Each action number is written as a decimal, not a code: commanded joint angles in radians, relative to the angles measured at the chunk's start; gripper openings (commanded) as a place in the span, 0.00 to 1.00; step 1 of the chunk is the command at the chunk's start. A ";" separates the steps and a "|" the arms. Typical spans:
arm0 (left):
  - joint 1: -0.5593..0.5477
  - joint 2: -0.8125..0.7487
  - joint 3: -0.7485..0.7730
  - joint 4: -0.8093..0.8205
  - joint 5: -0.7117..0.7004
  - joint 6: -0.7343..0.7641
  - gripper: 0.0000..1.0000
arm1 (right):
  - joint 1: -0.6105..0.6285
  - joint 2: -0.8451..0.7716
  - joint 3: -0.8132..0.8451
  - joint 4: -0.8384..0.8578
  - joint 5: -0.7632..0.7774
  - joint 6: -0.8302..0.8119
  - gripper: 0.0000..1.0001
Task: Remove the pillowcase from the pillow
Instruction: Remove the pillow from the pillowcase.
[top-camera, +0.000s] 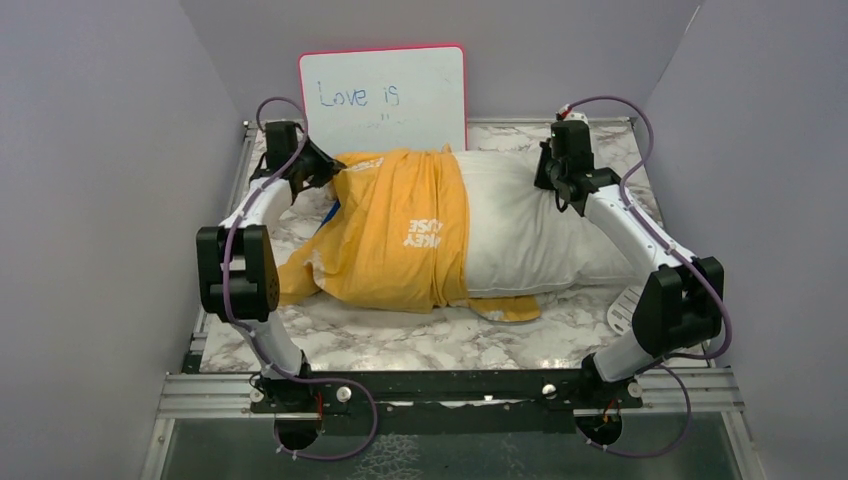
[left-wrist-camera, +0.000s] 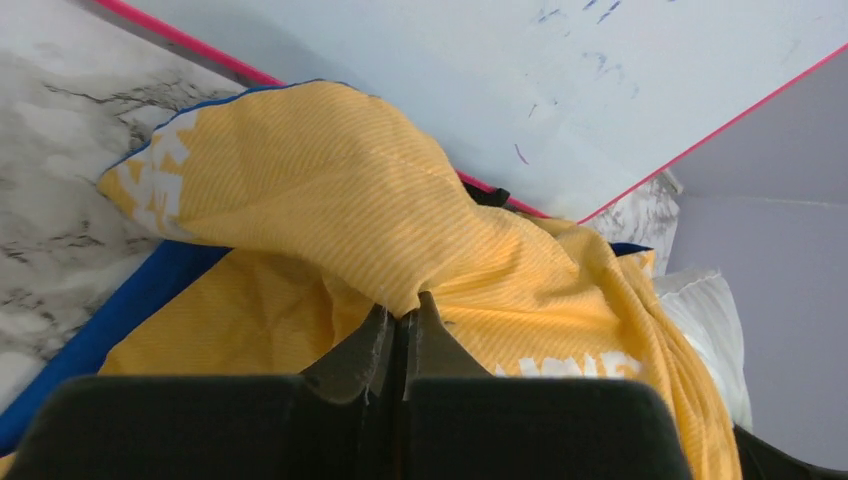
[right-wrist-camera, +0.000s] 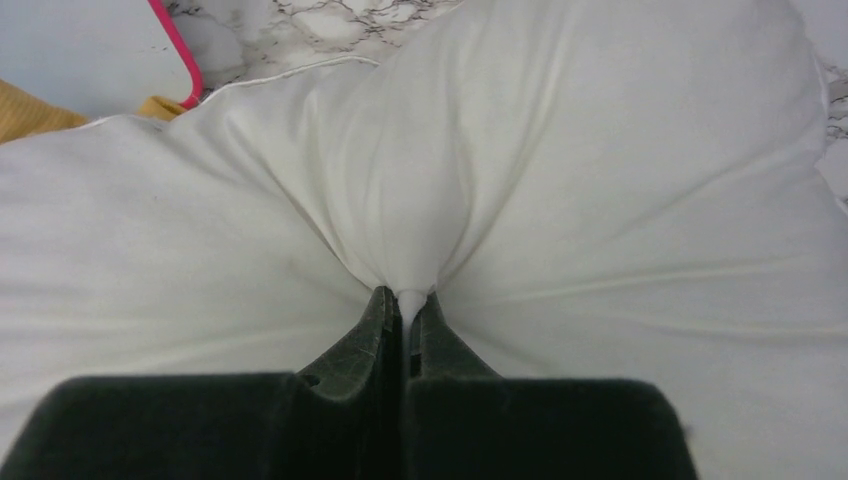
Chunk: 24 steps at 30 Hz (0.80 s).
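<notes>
The yellow-orange pillowcase (top-camera: 400, 230) with white lettering covers the left half of the white pillow (top-camera: 540, 230), which lies across the marble table; the pillow's right half is bare. My left gripper (top-camera: 318, 168) is at the pillowcase's far left end, shut on a pinched fold of the yellow fabric (left-wrist-camera: 405, 310). A blue edge of the pillowcase (left-wrist-camera: 140, 300) shows under the yellow face. My right gripper (top-camera: 562, 185) is at the pillow's far right part, shut on a pinch of the white pillow (right-wrist-camera: 408, 300).
A pink-framed whiteboard (top-camera: 385, 95) with blue writing leans against the back wall just behind the pillow. A small white slotted disc (top-camera: 625, 308) lies by the right arm's elbow. Grey walls close in both sides of the marble table (top-camera: 420, 340).
</notes>
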 joint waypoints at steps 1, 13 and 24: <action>0.120 -0.209 -0.097 -0.020 -0.167 0.047 0.00 | 0.001 0.041 -0.006 -0.109 0.083 0.026 0.01; 0.443 -0.408 -0.168 -0.181 -0.111 0.224 0.00 | -0.008 0.063 0.052 -0.113 0.121 0.038 0.01; 0.367 -0.459 -0.131 -0.198 0.099 0.315 0.67 | -0.007 0.035 0.115 -0.154 -0.093 0.014 0.01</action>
